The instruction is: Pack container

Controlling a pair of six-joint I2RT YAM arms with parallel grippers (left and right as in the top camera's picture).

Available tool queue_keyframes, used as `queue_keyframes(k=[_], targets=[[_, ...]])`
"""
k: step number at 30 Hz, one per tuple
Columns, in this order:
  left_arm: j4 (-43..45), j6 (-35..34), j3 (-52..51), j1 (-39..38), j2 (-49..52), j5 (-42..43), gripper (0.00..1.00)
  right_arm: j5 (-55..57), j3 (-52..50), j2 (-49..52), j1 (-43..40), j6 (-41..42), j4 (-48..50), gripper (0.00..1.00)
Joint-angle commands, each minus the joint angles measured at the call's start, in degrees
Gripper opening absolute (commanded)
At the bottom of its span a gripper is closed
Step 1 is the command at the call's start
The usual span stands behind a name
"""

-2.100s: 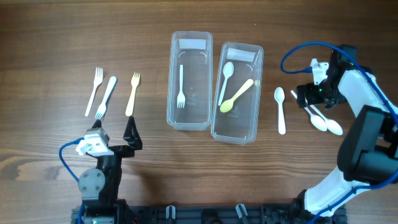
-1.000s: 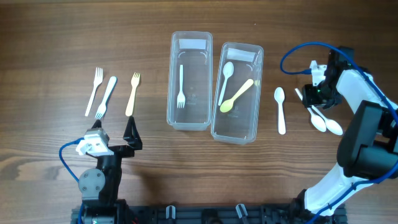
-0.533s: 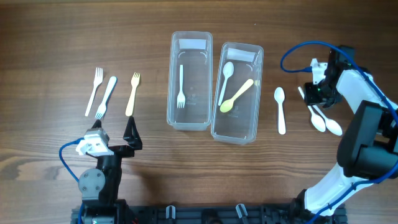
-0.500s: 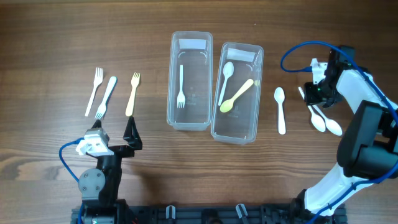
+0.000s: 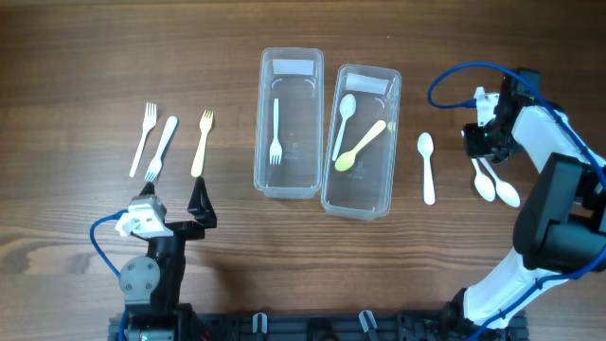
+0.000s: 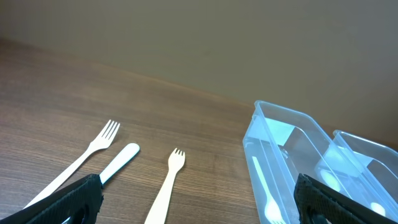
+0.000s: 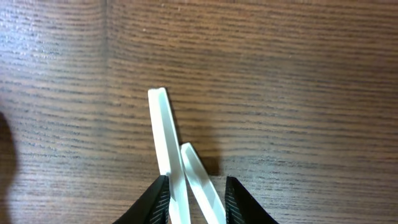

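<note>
We list two white spoons (image 7: 166, 137), flat on the table (image 5: 95, 57) right of the spoon container (image 5: 374, 175), handles side by side between our right claw (image 7: 194, 199) and its close-set fingers, grip unconfirmed, presumably to lift both together; left claw (image 6: 196, 186) idle, spread wide.

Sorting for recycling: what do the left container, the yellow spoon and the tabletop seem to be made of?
Left container: likely clear glossy plastic; wood grain shows through it and the rim catches light.
Yellow spoon: probably matte opaque plastic; thin and evenly coloured.
Tabletop: wood or wood-look laminate; grain shows, but which one is unclear.
</note>
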Motion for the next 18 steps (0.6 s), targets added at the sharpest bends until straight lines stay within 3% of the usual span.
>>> queue_keyframes(k=[1, 4, 18], targets=[[-0.2, 0.5, -0.3, -0.1, -0.4, -0.1, 1.0, 0.2, 0.0, 0.7, -0.1, -0.1, 0.9, 0.31], [-0.2, 0.5, -0.3, -0.1, -0.4, -0.1, 1.0, -2.3, 0.0, 0.7, -0.1, -0.1, 1.4, 0.4], [-0.2, 0.5, -0.3, -0.1, -0.4, -0.1, 1.0, -6.3, 0.0, 0.7, 0.1, -0.2, 1.4, 0.4]])
